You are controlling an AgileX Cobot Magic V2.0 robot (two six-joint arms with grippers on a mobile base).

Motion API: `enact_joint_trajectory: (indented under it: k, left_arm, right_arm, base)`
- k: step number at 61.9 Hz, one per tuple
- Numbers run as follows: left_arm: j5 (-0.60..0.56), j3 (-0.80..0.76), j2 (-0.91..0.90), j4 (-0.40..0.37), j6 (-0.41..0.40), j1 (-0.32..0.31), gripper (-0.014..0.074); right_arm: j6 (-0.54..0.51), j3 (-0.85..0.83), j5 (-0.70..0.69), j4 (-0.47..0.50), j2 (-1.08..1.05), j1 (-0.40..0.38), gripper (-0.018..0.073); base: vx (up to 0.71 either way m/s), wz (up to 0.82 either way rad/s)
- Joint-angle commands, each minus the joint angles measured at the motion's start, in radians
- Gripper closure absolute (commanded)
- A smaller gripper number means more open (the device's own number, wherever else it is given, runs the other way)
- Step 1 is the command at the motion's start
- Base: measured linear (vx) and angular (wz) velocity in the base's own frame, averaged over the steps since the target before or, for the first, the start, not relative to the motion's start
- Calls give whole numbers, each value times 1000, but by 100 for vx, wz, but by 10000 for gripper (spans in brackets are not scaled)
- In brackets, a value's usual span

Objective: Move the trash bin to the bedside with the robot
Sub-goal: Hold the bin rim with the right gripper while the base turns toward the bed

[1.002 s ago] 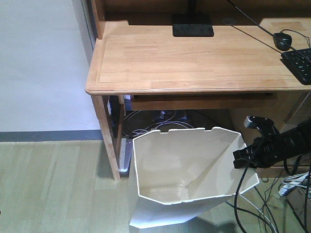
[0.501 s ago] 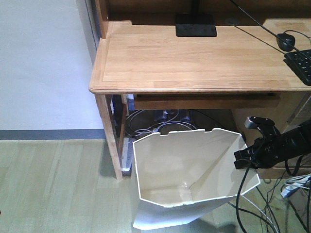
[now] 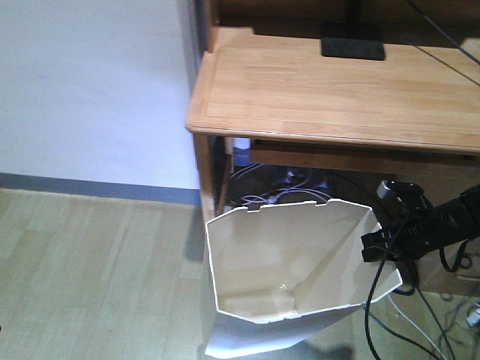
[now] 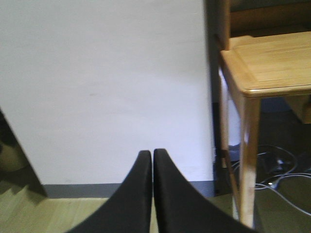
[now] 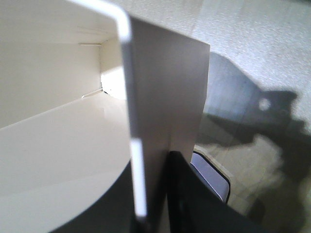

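Note:
The white trash bin [image 3: 285, 262] with an angular rim stands low in the front view, in front of the light wooden desk [image 3: 330, 94]. My right gripper [image 3: 373, 247] reaches in from the right and is shut on the bin's right wall. The right wrist view shows that thin wall [image 5: 160, 97] clamped between my two black fingers [image 5: 189, 194], the cream inside on the left. My left gripper [image 4: 153, 154] is shut and empty, facing a white wall. The bed is out of view.
Cables [image 3: 270, 191] lie under the desk and trail from the right arm [image 3: 450, 217]. A desk leg [image 3: 206, 180] stands just behind the bin's left side. A white wall [image 3: 90, 82] with a grey baseboard is at left; wood-look floor [image 3: 97, 277] lies in front.
The view has swung left: the desk and its leg have shifted right in the frame and more wall and floor show. The bin stays in my right gripper's grasp.

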Motion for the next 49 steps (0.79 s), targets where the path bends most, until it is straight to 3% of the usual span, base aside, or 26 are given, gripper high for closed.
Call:
enact_joint_trajectory:
  k: [1, 49]
  left_arm:
    - [-74, 28, -9, -4, -8, -6, 602]
    - [-74, 28, -9, -4, -8, -6, 602]
  right_arm:
    - [10, -15, 197, 79, -70, -2, 565]
    - [10, -15, 197, 79, -70, -2, 565]
  base:
    - [-3, 43]
    - [0, 51]
